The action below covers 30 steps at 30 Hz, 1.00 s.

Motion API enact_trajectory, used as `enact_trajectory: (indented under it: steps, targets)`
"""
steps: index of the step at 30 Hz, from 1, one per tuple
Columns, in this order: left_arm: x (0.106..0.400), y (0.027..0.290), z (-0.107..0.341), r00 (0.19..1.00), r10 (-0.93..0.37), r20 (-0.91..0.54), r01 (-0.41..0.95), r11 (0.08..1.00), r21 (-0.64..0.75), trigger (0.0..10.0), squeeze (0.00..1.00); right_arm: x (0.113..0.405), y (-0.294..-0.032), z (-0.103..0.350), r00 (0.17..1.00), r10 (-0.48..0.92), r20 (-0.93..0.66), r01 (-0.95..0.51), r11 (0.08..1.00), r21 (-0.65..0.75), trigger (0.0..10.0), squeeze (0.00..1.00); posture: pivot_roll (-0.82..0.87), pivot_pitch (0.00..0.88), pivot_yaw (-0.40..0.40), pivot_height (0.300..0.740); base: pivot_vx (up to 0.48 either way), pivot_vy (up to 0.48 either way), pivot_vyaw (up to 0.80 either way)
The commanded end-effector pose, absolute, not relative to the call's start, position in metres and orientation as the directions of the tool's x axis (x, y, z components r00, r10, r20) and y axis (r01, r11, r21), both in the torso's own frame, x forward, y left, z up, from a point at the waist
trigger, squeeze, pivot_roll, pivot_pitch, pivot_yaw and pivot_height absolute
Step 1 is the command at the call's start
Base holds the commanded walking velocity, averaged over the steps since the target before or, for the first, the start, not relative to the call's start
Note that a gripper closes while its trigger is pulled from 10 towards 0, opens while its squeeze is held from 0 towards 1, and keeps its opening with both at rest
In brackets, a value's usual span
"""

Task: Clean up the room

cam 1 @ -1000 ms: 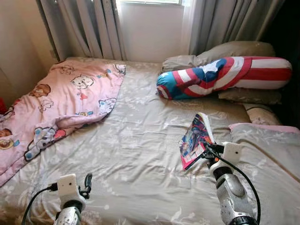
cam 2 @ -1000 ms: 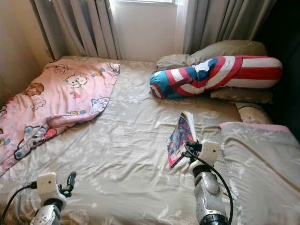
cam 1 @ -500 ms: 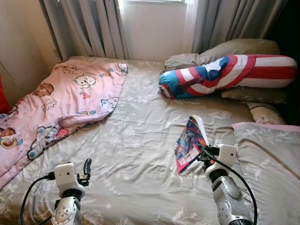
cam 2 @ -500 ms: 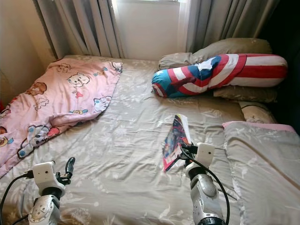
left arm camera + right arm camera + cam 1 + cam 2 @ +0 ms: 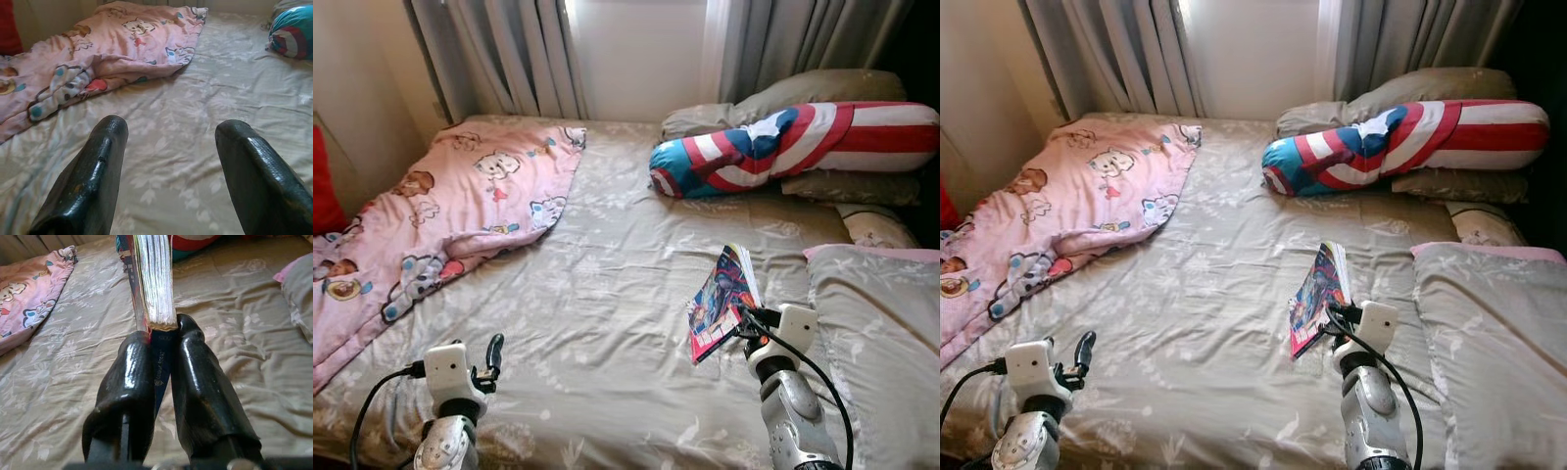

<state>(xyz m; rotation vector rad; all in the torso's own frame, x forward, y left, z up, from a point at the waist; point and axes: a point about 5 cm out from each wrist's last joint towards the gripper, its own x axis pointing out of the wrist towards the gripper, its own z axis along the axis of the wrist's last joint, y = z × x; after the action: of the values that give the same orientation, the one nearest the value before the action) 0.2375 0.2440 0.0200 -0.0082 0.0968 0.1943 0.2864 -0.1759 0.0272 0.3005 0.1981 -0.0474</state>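
Right gripper [image 5: 157,345] clamped on book [image 5: 722,299], lower right of frame; book tilted on edge, long axis running up-right. Left gripper [image 5: 168,142] wide open, empty, above bed [image 5: 607,294].

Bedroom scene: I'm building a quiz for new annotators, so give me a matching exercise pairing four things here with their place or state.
Things:
1. comic book
2. pink blanket
3. striped bolster
4. left gripper

Descriptions:
A. open above the bed sheet
B. lying against the pillows at the head of the bed
C. clamped between the right gripper's fingers
D. crumpled on the bed's left side

Pairs: 1-C, 2-D, 3-B, 4-A
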Motion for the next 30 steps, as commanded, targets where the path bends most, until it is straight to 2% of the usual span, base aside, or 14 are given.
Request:
enact_trajectory:
  steps: [1,9,13,21,30]
  targets:
    - [0.237,0.245,0.022,0.979,0.176,-0.098,-0.175,0.984,0.020,10.0,0.00,0.289,-0.178,0.033,0.986,-0.025,-0.167,0.072,0.956,0.284,10.0,0.00,0.05,0.000,0.030,0.672,0.000,0.000,0.00]
    - [0.232,0.247,0.025,0.979,0.179,-0.102,-0.176,0.984,0.036,10.0,0.00,0.294,-0.178,0.033,0.981,-0.008,-0.196,0.058,0.965,0.255,10.0,0.00,0.07,0.024,0.032,0.672,0.000,0.000,0.00]
    - [0.231,0.249,0.026,0.979,0.171,-0.106,-0.166,0.985,0.056,10.0,0.00,0.297,-0.175,0.034,0.981,-0.008,-0.191,0.058,0.965,0.257,10.0,0.00,0.07,0.030,0.038,0.648,0.000,0.000,0.00]
    - [0.225,0.253,0.029,0.980,0.165,-0.115,-0.157,0.985,0.072,10.0,0.00,0.305,-0.168,0.039,0.986,0.007,-0.167,0.045,0.952,0.302,10.0,0.00,0.09,0.055,0.057,0.648,0.000,0.000,0.00]
    - [0.227,0.257,0.037,0.984,0.145,-0.105,-0.135,0.987,0.091,10.0,0.00,0.319,-0.169,0.043,0.984,0.004,-0.177,0.071,0.906,0.417,10.0,0.00,0.11,0.073,0.083,0.648,0.000,0.000,0.00]
